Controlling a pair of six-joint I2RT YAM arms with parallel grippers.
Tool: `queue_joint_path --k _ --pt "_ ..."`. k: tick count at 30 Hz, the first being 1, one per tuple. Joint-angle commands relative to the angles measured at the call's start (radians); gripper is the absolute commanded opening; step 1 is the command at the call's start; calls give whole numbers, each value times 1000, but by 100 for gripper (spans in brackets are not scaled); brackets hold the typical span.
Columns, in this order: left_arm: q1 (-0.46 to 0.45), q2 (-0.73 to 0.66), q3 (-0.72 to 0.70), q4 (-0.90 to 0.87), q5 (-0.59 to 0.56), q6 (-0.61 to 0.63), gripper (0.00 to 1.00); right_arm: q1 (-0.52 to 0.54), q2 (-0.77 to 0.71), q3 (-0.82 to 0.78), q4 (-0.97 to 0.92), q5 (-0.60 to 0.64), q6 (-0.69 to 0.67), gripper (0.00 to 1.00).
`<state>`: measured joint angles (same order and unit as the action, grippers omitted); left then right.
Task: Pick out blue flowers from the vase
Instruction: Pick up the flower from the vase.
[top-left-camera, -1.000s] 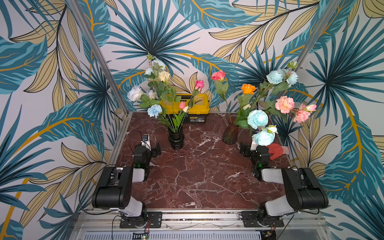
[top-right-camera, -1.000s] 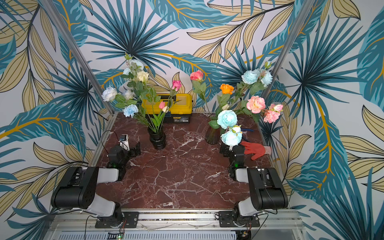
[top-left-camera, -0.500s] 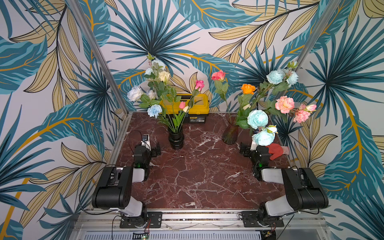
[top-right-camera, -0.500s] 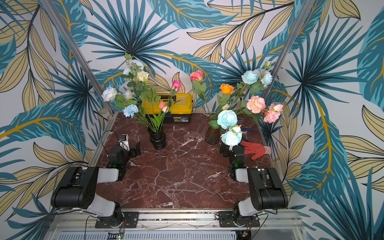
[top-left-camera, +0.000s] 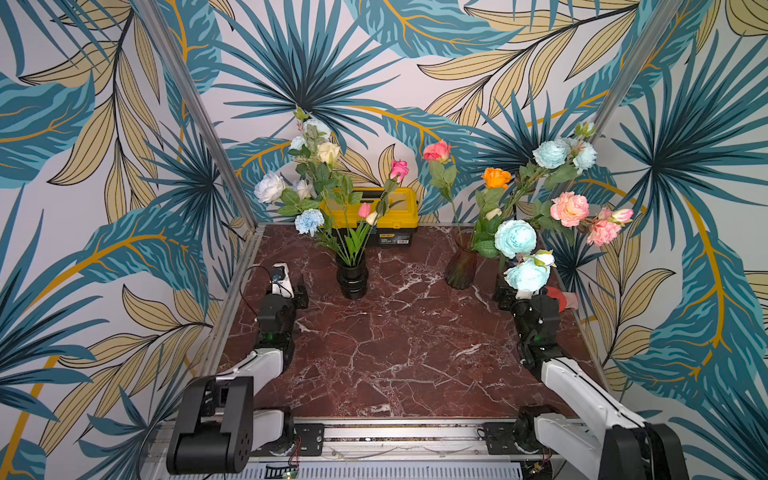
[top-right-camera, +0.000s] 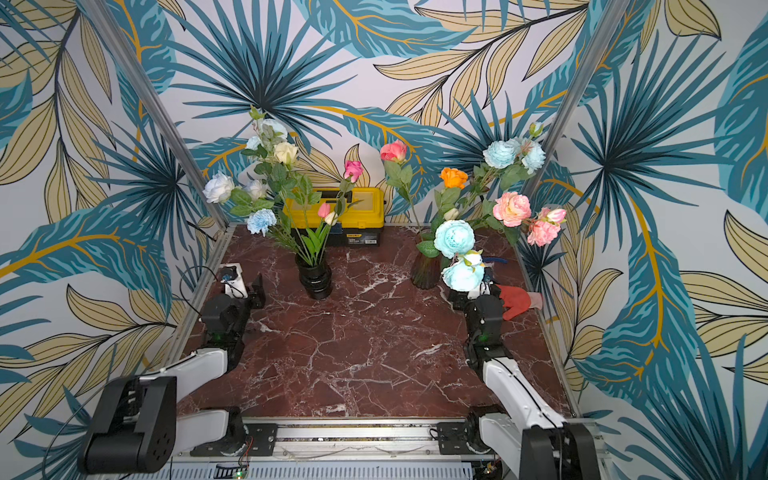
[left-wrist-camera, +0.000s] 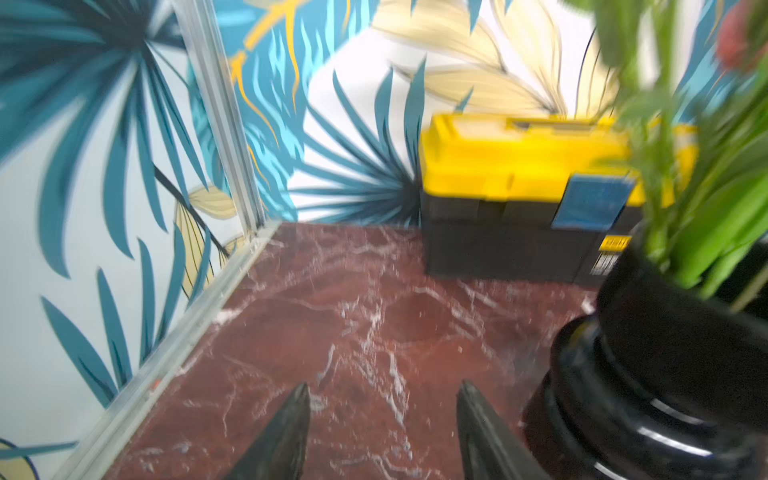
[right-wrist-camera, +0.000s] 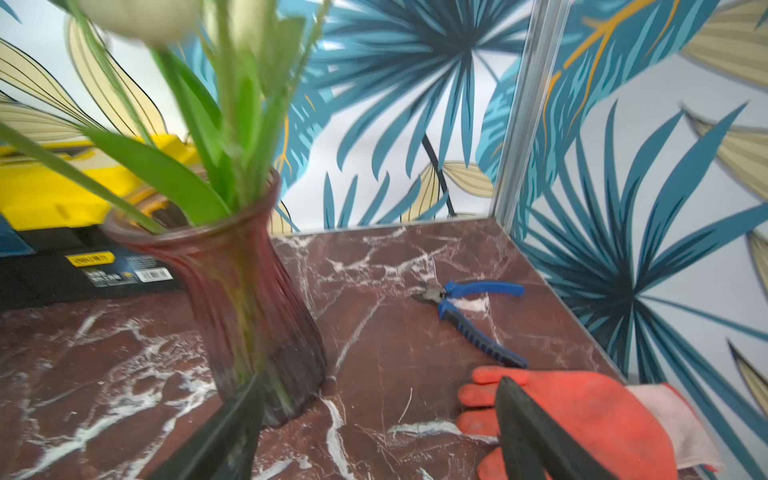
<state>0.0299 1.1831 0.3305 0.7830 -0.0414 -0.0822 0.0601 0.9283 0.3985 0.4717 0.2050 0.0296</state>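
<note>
Blue flowers stand in two vases in both top views. A black vase holds a small blue bloom and bluish-white ones. A purple glass vase holds large aqua blooms and higher ones. My left gripper sits low on the table left of the black vase; in its wrist view it is open over bare marble. My right gripper sits under the lowest aqua bloom, right of the glass vase; it is open and empty.
A yellow and black toolbox stands against the back wall between the vases. Blue-handled pliers and a red glove lie at the right, beside the right gripper. Pink, orange and cream blooms fill both vases. Patterned walls close three sides.
Both arms' elbow blocks have shifted toward the table's front edge. The two grippers remain close to where they were, beside their vases.
</note>
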Motion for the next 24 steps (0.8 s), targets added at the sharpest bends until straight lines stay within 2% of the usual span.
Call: queue_joint_path --k 1,5,7,10,14,18,24 --pt "5 -87 -20 -80 69 -70 56 41 -133 31 -318 25 11 82" --pt "-1 -118 11 -112 166 -131 54 173 -182 53 -393 65 36 79" --pt "-5 -114 36 -111 210 -168 54 269 -150 74 -412 109 21 79" --pt "-19 -100 76 -117 280 -200 51 342 -91 95 -395 126 38 78" --pt "-83 -94 119 -173 321 -195 49 354 -86 89 -296 114 95 75" --pt "-184 -83 136 -249 299 -141 48 354 -103 93 -221 148 131 72" --pt "-282 -76 142 -292 281 -120 44 347 -134 113 -173 152 110 71"
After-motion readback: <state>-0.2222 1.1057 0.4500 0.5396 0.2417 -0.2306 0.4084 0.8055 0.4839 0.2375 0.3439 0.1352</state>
